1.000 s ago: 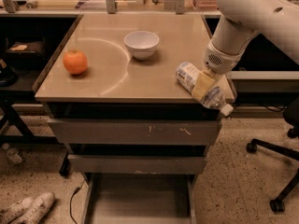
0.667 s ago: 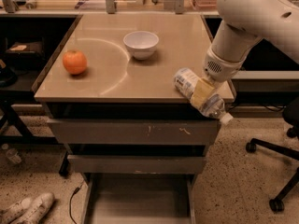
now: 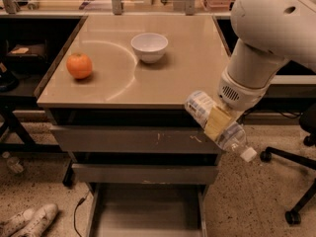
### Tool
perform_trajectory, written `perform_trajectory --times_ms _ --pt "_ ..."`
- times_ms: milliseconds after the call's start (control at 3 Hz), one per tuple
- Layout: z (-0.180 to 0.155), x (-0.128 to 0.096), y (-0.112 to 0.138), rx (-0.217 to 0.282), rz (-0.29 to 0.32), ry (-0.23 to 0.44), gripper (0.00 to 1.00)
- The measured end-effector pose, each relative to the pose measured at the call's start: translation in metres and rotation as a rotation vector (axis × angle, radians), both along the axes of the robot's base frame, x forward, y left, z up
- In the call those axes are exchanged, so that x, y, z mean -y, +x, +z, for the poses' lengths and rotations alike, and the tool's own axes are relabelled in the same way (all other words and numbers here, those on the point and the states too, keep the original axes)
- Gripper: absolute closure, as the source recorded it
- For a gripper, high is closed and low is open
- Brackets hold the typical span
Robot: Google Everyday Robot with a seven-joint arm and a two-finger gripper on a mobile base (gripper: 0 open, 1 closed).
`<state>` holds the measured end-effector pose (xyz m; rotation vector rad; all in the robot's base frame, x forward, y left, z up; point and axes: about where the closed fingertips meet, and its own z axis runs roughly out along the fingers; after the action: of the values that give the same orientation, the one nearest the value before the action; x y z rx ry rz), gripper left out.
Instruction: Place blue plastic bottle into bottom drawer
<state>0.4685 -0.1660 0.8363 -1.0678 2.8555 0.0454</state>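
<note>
Gripper (image 3: 218,124): fingers closed across the middle of the clear, slim plastic bottle with pale blue-white label and white cap (image 3: 199,107). The bottle hangs just off the front right corner of the tan tabletop (image 3: 187,73), tilted with its cap low and to the right, level with the upper grey drawer front (image 3: 133,140).

Risks:
- The body is smooth and tilted, so it may slip out cap-first.
- A straight descent likely lands outside the right rail of the open grey bottom drawer (image 3: 145,214); a shift left is needed.
- The arm could clip the drawer fronts above the tray.

Room: the black chair base (image 3: 296,181) crowds the right side. The free space is in front of the drawers.
</note>
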Motion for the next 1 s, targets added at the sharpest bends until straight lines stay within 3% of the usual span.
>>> perform_trajectory --times_ms 667,1000 --pt "0.006 -0.003 -0.013 -0.008 0.005 -0.002 1.0" --pt "-0.019 -0.01 -0.044 -0.08 -0.008 0.016 1.0"
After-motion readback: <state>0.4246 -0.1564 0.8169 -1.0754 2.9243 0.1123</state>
